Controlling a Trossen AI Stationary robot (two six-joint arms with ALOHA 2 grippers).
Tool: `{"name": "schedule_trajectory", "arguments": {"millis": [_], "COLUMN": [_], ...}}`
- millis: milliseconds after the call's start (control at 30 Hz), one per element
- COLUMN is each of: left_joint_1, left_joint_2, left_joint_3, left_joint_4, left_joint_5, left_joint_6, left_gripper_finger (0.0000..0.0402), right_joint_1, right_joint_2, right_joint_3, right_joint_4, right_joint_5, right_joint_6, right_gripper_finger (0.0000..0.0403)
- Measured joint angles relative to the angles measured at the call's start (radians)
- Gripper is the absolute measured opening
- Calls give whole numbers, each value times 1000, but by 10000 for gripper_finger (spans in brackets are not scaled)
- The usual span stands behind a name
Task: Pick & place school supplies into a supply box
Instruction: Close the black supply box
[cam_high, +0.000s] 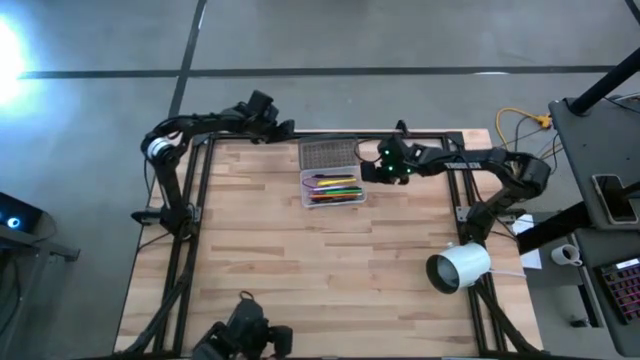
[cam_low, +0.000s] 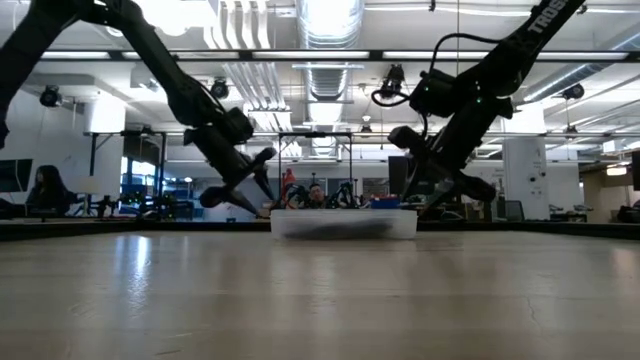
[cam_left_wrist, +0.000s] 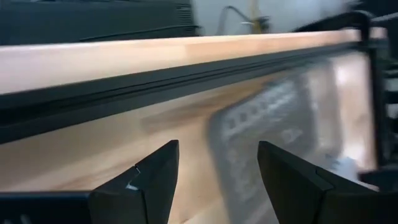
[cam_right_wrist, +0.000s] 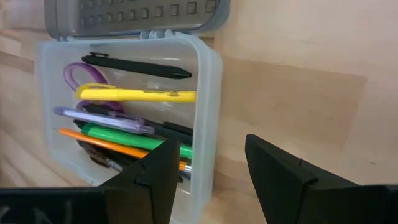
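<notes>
The supply box (cam_high: 333, 188) is a small clear case resting on the table near its far edge, its grey textured lid (cam_high: 329, 153) flipped open toward the far side. Inside lie the school supplies (cam_right_wrist: 134, 130): black, yellow, green, orange and pale purple pens over purple-handled scissors (cam_right_wrist: 79, 76). My right gripper (cam_high: 384, 165) hovers open just right of the box, above the table; its fingers (cam_right_wrist: 155, 180) frame the box's right end without touching. My left gripper (cam_high: 288, 130) is open near the far edge, left of the lid (cam_left_wrist: 273, 124).
A white cylinder (cam_high: 459, 267) lies on its side near the table's right edge. A dark frame rail (cam_left_wrist: 155, 78) runs along the far edge beside my left gripper. Bare wood (cam_high: 300, 270) fills the table's middle and near part. A camera mount (cam_high: 245, 330) sits at the near edge.
</notes>
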Motion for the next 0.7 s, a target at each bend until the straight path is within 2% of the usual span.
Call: {"name": "schedule_trajectory", "arguments": {"millis": [167, 333, 700], "left_joint_1": [-20, -51, -97], "left_joint_2": [19, 37, 95], "left_joint_3": [0, 0, 0], "left_joint_4": [49, 36, 147], "left_joint_5": [19, -28, -34], "left_joint_6": [-3, 1, -30], "left_gripper_finger": [203, 203, 203], "right_joint_1": [5, 4, 15], "right_joint_2": [2, 2, 4], "right_joint_3": [0, 0, 0], "right_joint_4": [-13, -13, -35], "right_joint_5": [6, 14, 14], "right_joint_6": [0, 5, 3], "right_gripper_finger": [173, 173, 173]}}
